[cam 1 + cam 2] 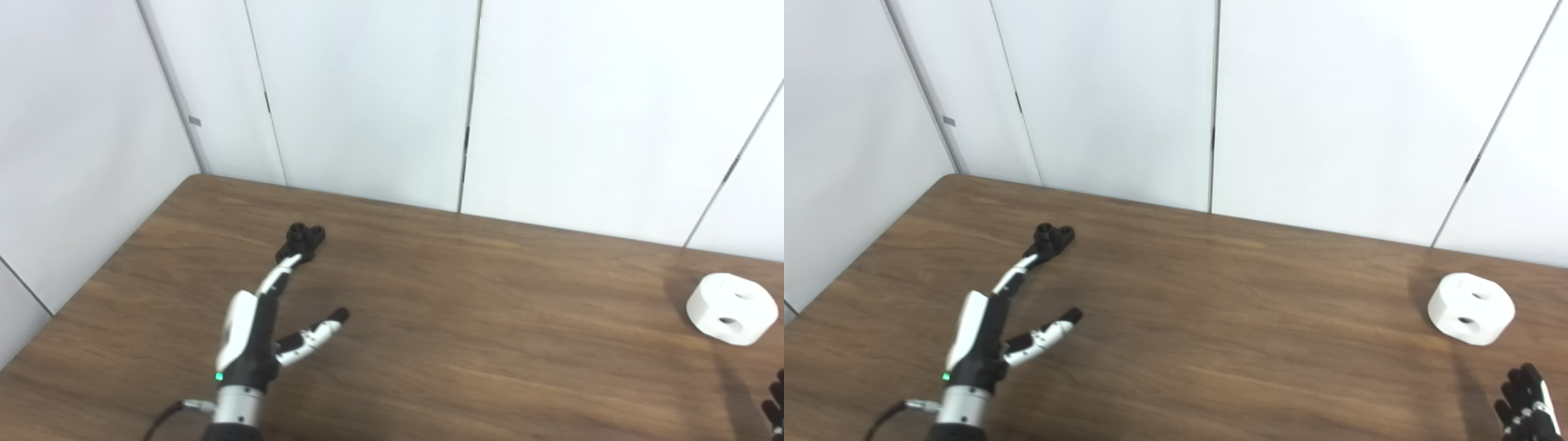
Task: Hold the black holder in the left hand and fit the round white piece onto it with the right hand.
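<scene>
The black holder point(301, 241) lies on the brown table point(465, 306) toward the far left. My left hand point(263, 324) stretches toward it, open, with its fingers point(280, 277) still above the table, short of the holder, and the thumb spread to the right; it holds nothing. The round white piece point(731, 308), a thick disc with two holes on top, rests at the far right of the table. My right hand point(1526, 401) shows only as dark fingertips at the bottom right corner, well short of the white piece; its state is hidden.
White wall panels point(367, 92) stand right behind the table's far edge and along its left side. A cable point(165, 416) trails from the left wrist. Bare wood lies between the holder and the white piece.
</scene>
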